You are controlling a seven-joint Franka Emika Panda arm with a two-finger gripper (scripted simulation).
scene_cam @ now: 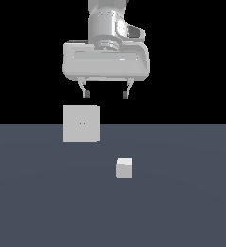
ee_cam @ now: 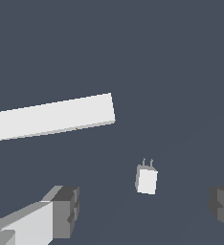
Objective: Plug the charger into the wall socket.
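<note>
Charger [scene_cam: 124, 168] lay on floor [scene_cam: 37, 202], well apart from upright wall socket [scene_cam: 81, 124] w/ prongs toward it, below the raised, empty, wide-open gripper [scene_cam: 105, 93]; best approach judged: descend centred, pinch side faces squarely, keep prongs level.

Dark slate floor [scene_cam: 37, 202] carries the charger [scene_cam: 124, 168] and wall socket [scene_cam: 81, 123].

- Arm [scene_cam: 107, 19]: cut off by top edge in exterior view, only wrist end shows.
- Wall socket [ee_cam: 49, 117]: wrist view's edge cuts it, seen edge-on; dots too small to make out there.
- Gripper [ee_cam: 142, 210] fingers [ee_cam: 61, 213]: both cropped by wrist view's edges.
- Charger [scene_cam: 124, 168] prongs: not visible in exterior view.
</note>
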